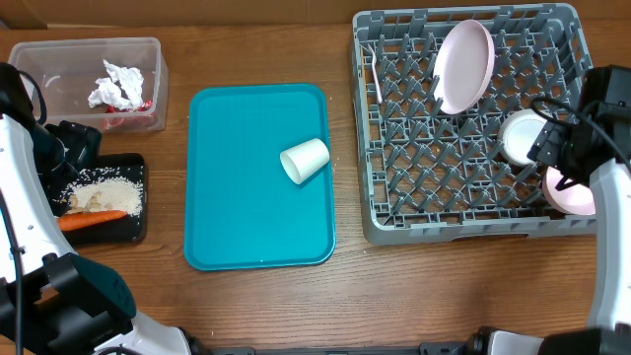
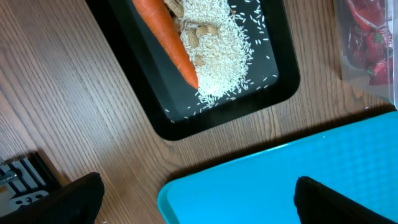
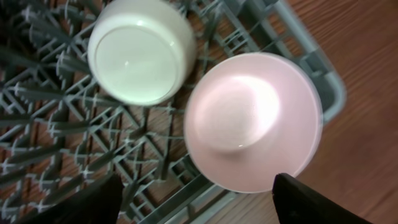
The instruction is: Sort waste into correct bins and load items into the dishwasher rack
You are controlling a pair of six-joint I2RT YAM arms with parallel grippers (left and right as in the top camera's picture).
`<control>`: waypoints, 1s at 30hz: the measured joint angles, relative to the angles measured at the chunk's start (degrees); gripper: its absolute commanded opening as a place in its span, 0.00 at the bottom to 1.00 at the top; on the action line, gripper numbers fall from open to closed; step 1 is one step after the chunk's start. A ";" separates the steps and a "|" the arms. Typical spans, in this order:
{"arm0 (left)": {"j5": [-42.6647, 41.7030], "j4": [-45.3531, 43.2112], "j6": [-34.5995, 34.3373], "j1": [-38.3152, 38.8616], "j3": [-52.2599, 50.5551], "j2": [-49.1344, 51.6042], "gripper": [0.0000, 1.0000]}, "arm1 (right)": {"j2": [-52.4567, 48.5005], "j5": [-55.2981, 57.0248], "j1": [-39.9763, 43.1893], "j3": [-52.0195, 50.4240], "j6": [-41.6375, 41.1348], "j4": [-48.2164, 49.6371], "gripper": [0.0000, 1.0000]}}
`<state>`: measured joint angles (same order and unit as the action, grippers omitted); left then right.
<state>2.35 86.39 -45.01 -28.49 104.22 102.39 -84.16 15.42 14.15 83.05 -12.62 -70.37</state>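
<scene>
The grey dishwasher rack (image 1: 394,212) on the right holds a pale pink plate (image 1: 465,65) on edge, a white bowl (image 1: 520,136) and a pale pink bowl (image 3: 252,118), both upside down. My right gripper (image 3: 199,205) hangs open just above the pink bowl's rim at the rack's front right corner, holding nothing. A white cup (image 1: 305,160) lies on its side on the teal tray (image 1: 232,217). The black tray (image 2: 280,84) holds a carrot stick (image 2: 165,34), nuts and rice. Tissue (image 1: 118,84) and a red wrapper lie in the clear tub (image 1: 59,59). My left gripper (image 2: 199,199) is open over the black tray.
A thin utensil (image 1: 376,74) stands in the rack's back left part. Bare wood shows between the teal tray and the rack. My left arm (image 1: 25,197) reaches up along the table's left edge beside the black tray.
</scene>
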 measured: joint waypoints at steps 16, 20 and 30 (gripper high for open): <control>0.00 0.00 0.00 0.00 0.00 0.00 1.00 | -11.58 -6.64 1.14 -0.24 3.63 -0.44 0.67; 0.00 0.00 0.00 0.00 0.00 0.00 1.00 | -11.58 -5.44 1.14 -0.24 3.28 -0.35 0.59; 0.00 0.00 0.00 0.00 0.00 0.00 1.00 | -13.33 -3.21 1.18 -1.86 2.60 1.49 0.37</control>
<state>2.35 86.39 -45.01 -28.49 104.22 102.39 -97.49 12.21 15.33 81.19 -10.02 -68.88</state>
